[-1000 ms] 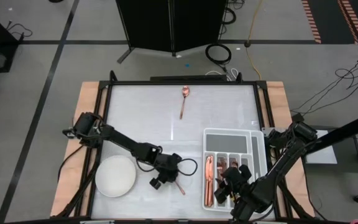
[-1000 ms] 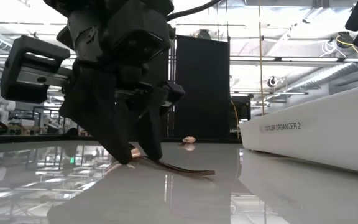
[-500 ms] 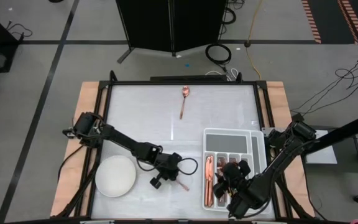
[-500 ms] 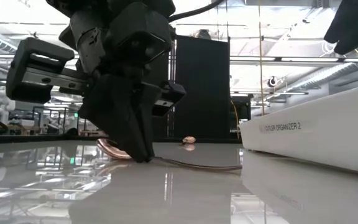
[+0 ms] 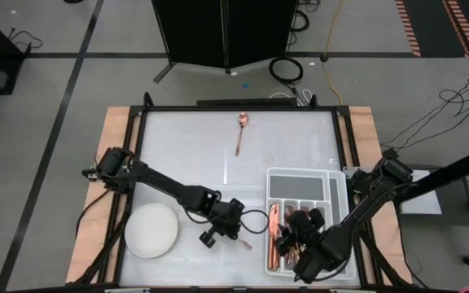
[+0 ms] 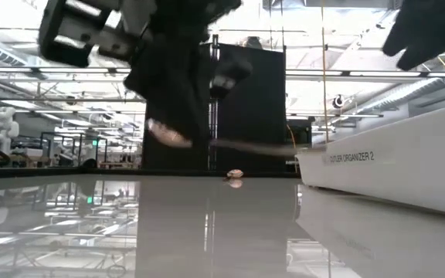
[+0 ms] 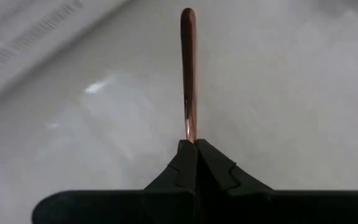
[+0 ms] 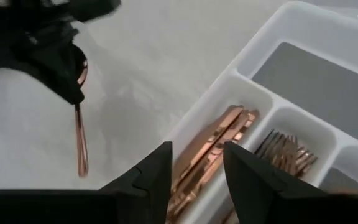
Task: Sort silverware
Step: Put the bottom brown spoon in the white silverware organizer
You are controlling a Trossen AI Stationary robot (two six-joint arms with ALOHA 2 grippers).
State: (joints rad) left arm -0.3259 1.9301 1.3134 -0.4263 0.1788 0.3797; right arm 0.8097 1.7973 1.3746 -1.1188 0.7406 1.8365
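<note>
Copper spoon (image 7: 188, 68) clamped in left fingers (image 7: 194, 163) (lifted off table); right fingers (image 8: 197, 171) open.

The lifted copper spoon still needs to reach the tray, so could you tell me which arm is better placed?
Probably left: its gripper is shut on the spoon; the right gripper is open, empty.

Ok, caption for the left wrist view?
Left tool shut on a copper utensil's handle, lifted above the white table.

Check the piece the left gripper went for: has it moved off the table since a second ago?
Yes. The left gripper, jaws shut on the copper utensil, has lifted it clear of the tabletop.
</note>
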